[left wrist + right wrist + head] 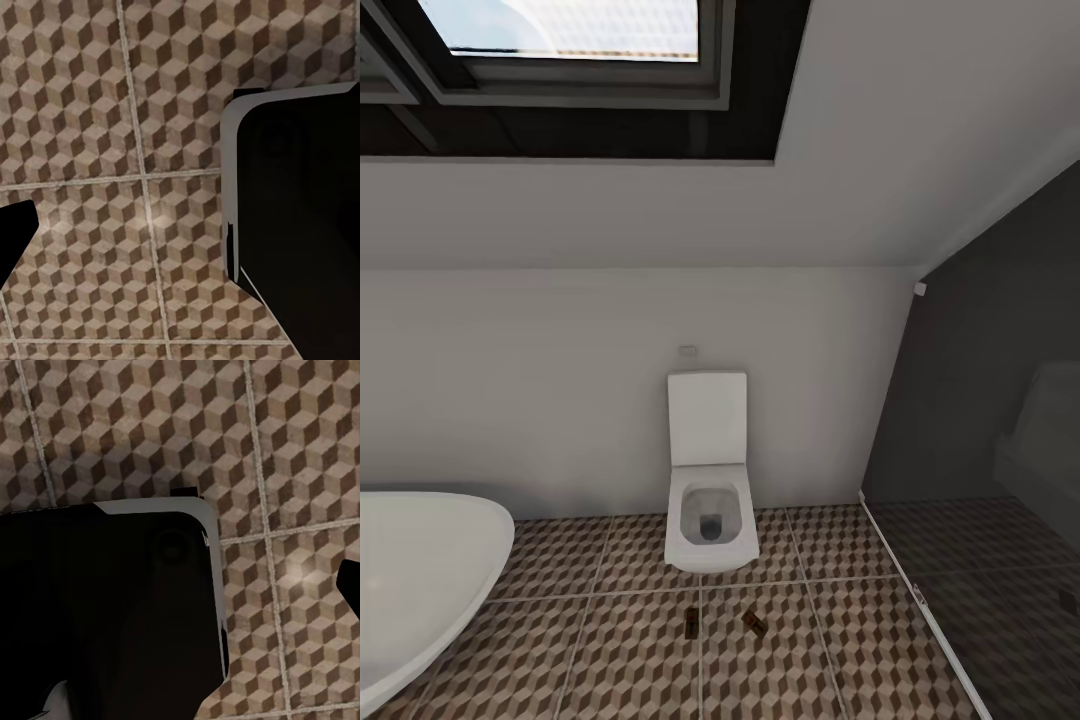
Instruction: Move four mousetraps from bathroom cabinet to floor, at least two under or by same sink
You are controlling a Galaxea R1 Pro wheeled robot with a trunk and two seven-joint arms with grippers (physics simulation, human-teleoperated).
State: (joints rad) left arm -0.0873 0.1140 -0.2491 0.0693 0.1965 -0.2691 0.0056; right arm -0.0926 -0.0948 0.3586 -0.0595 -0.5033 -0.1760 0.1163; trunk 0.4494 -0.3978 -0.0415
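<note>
Bathroom floor [610, 640]: two mousetraps [692, 622] placed before toilet [709, 500].
Remaining traps, sink and cabinet outstanding, judging by layout; claw states cannot be told.

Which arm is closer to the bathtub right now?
Probably left. The bathtub lies at the head view's left, the left arm's side. Both wrist cameras face the bathroom floor beside dark robot bodywork, so the right arm should be farther across.
</note>
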